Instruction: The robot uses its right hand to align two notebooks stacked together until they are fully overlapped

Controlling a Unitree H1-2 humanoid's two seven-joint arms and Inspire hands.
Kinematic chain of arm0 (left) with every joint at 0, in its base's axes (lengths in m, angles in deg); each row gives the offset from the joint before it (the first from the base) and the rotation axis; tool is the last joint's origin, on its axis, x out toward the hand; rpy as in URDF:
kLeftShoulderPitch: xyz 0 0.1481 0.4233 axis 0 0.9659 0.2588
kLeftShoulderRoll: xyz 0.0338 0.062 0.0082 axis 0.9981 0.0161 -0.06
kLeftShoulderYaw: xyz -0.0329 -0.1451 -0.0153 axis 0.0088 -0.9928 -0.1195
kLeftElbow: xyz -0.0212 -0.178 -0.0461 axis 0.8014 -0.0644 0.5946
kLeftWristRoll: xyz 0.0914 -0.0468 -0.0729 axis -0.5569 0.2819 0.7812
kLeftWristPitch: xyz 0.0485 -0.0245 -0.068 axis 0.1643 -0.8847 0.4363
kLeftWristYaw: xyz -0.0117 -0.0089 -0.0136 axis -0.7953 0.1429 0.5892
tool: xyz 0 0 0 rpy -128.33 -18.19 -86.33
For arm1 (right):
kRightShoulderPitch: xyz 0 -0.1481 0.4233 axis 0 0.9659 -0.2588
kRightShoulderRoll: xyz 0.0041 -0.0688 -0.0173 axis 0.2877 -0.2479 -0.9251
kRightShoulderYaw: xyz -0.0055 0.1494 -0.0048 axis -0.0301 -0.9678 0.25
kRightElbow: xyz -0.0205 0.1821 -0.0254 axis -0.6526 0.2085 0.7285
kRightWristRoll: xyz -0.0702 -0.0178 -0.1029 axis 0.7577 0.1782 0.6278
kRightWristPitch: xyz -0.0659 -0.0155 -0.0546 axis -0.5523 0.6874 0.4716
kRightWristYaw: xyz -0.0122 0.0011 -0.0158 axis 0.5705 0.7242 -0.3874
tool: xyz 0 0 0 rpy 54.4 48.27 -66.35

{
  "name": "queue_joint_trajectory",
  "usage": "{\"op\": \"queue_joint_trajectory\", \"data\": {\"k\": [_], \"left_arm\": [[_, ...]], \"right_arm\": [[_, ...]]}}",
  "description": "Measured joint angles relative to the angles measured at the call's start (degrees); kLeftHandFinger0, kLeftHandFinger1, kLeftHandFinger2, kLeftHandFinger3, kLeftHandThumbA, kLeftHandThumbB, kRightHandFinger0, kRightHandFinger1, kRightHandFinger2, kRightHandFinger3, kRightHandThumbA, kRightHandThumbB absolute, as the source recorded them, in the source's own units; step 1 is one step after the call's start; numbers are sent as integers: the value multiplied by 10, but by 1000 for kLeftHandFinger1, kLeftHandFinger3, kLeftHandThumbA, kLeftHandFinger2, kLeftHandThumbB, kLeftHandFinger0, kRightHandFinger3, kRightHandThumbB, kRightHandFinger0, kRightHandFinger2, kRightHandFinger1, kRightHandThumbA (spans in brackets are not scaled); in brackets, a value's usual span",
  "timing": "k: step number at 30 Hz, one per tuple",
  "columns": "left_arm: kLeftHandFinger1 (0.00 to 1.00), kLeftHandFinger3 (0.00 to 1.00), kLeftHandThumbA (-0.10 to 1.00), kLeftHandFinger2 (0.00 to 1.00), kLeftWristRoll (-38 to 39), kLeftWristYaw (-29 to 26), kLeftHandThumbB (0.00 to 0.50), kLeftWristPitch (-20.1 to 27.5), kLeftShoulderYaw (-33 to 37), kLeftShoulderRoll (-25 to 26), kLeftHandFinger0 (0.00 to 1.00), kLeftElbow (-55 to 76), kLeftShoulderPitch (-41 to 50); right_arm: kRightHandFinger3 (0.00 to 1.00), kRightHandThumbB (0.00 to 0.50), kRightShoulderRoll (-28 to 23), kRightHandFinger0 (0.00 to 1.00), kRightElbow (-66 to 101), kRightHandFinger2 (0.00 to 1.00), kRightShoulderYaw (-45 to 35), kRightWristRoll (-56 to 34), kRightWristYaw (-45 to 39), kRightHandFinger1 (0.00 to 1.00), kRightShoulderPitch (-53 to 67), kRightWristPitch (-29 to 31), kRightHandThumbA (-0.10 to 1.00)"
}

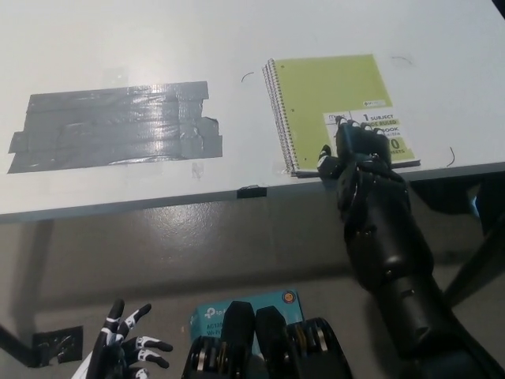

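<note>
A lime-green spiral notebook (327, 99) lies on the white table (237, 47) near its front edge, right of centre. A second notebook beneath it shows only as a thin edge along the spiral and near sides. My black right hand (355, 150) rests flat on the cover's near right corner, over the white label, fingers spread and holding nothing. My white left hand (118, 347) hangs low at the picture's bottom left, below the table, fingers apart.
A large patch of grey duct tape (114, 126) covers the table's left half. A small black clip (251, 191) sits on the table's front edge. A teal box (237, 309) lies on the floor below. Dark gear (481, 205) stands at the right.
</note>
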Motion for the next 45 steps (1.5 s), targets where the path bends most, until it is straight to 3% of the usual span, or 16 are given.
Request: {"op": "queue_joint_trajectory", "data": {"k": [3, 4, 6, 11, 12, 18, 23, 26, 31, 37, 43, 45], "left_arm": [[431, 1000, 1000, 470, 0, 0, 500, 0, 1, 0, 278, 0, -2], [405, 1000, 1000, 469, 0, 0, 500, 0, 2, 0, 211, 0, -3], [401, 1000, 1000, 469, 0, 0, 500, 0, 3, 0, 195, 0, -4], [398, 1000, 1000, 461, -1, 0, 500, 0, 4, 0, 214, 1, -5], [386, 1000, 1000, 469, -1, 0, 500, 0, 4, 0, 167, 1, -5], [414, 1000, 1000, 465, -1, 0, 500, 0, 5, 0, 200, 2, -7], [425, 1000, 1000, 456, -2, 1, 500, 0, 5, 0, 238, 2, -7], [430, 1000, 1000, 466, -2, 1, 500, 0, 5, 0, 246, 2, -7], [412, 1000, 1000, 464, -3, 1, 500, 0, 6, 0, 180, 3, -7], [454, 1000, 1000, 484, -3, 1, 500, 0, 6, 0, 269, 7, -7], [425, 1000, 1000, 457, -5, 1, 500, 0, 7, 0, 217, 8, -7], [427, 1000, 1000, 458, -5, 1, 500, 0, 7, 0, 243, 7, -7]], "right_arm": [[1000, 460, -14, 1000, -5, 1000, 23, -14, -4, 1000, -3, 0, 1000], [1000, 470, -17, 1000, -5, 1000, 28, -17, -4, 1000, -4, 0, 1000], [1000, 475, -21, 1000, -4, 1000, 36, -24, -6, 1000, -4, 0, 1000], [1000, 468, -32, 1000, -5, 1000, 63, -41, -10, 1000, -6, -1, 1000], [1000, 470, -34, 1000, -6, 1000, 68, -43, -11, 1000, -6, -1, 1000], [1000, 453, -39, 1000, -5, 1000, 79, -56, -13, 1000, -7, -1, 1000], [1000, 478, -38, 1000, -4, 1000, 80, -62, -12, 1000, -7, -1, 1000], [1000, 467, -37, 1000, -5, 1000, 80, -62, -12, 1000, -7, -1, 1000], [1000, 435, -36, 1000, -9, 1000, 80, -63, -11, 1000, -11, -1, 1000], [1000, 447, -34, 1000, -10, 1000, 78, -63, -11, 1000, -12, -1, 1000], [1000, 439, -30, 1000, -10, 1000, 68, -63, -10, 1000, -12, -1, 1000], [1000, 439, -29, 1000, -10, 1000, 66, -62, -10, 1000, -12, -2, 1000]]}}
